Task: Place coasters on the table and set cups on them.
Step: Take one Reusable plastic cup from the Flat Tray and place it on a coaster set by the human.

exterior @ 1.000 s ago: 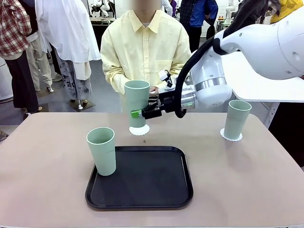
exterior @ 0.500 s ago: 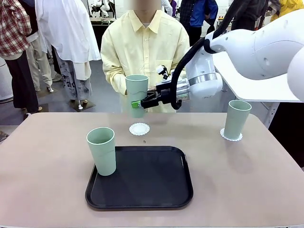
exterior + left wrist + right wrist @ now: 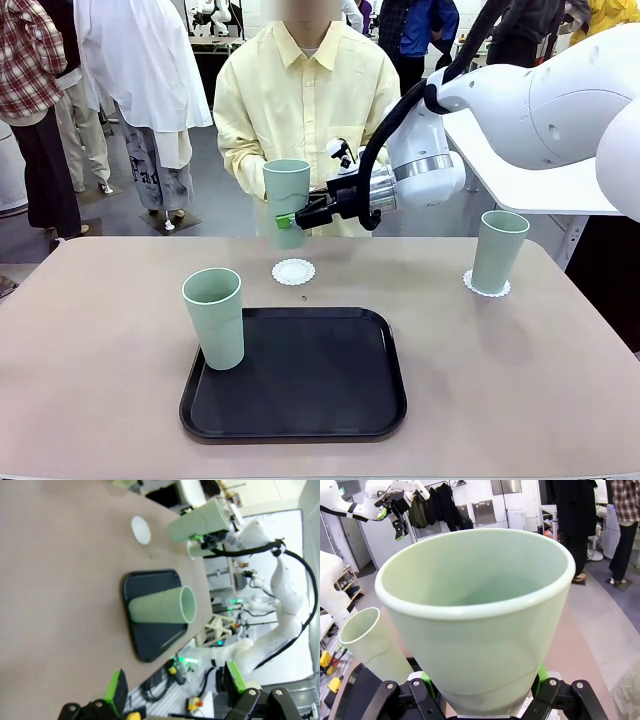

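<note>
Mint cup [image 3: 475,605], base hidden, held by right tool [image 3: 482,690]; left tool [image 3: 175,682] gapes empty.

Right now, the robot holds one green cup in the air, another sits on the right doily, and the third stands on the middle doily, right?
No: the third cup stands on the black tray's left edge; the middle doily lies bare, as the front view shows. The right gripper does hold a cup; the rest stands.

Open tabletop [image 3: 100,330] surrounds the bare coaster [image 3: 293,271], the right pincer [image 3: 288,218] holding a raised cup [image 3: 287,185] above it, and a second cup [image 3: 213,318] standing at the left edge of the tray [image 3: 300,380].
</note>
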`<state>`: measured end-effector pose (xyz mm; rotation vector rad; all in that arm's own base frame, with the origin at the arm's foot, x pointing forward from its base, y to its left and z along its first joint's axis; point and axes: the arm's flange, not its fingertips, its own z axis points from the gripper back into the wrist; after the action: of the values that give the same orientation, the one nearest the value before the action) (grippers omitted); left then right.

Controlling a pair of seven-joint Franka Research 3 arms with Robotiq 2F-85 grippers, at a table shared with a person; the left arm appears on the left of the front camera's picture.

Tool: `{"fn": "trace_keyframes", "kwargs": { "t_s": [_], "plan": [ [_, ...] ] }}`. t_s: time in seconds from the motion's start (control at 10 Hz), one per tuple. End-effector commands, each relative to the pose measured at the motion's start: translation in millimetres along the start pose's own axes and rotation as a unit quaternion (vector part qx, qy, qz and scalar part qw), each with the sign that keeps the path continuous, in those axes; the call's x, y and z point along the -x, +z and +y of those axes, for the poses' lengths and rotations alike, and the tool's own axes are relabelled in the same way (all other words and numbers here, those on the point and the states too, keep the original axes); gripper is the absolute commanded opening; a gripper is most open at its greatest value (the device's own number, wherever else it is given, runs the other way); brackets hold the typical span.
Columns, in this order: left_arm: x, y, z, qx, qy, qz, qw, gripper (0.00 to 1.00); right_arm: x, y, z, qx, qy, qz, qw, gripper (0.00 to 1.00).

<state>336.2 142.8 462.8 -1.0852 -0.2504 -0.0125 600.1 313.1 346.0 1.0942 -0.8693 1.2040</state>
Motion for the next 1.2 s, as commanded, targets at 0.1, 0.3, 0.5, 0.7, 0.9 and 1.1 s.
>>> {"fn": "trace_keyframes", "kwargs": {
  "t_s": [0.1, 0.3, 0.5, 0.7, 0.9, 1.1],
  "plan": [
    [0.3, 1.4, 0.3, 0.006, -0.009, -0.003, 1.000, 1.00, 13.4, -2.2, -12.8, -0.071, 0.066, -0.004, 0.995, 0.83],
    [0.3, 1.4, 0.3, 0.006, -0.009, -0.003, 1.000, 1.00, 22.1, 0.6, -27.4, -0.071, 0.091, -0.011, 0.993, 0.83],
    [0.3, 1.4, 0.3, 0.006, -0.009, -0.003, 1.000, 1.00, 32.3, 2.2, -44.6, -0.043, 0.094, -0.019, 0.995, 0.83],
    [0.3, 1.4, 0.3, 0.006, -0.009, -0.003, 1.000, 1.00, 41.2, -2.2, -55.7, -0.020, 0.105, -0.016, 0.994, 0.83],
    [0.3, 1.4, 0.3, 0.006, -0.009, -0.003, 1.000, 1.00, 52.2, -5.8, -64.2, -0.030, 0.092, -0.014, 0.995, 0.83],
    [0.3, 1.4, 0.3, 0.006, -0.009, -0.003, 1.000, 1.00, 60.7, -12.6, -64.8, -0.041, 0.083, -0.009, 0.996, 0.83]
  ]
}}
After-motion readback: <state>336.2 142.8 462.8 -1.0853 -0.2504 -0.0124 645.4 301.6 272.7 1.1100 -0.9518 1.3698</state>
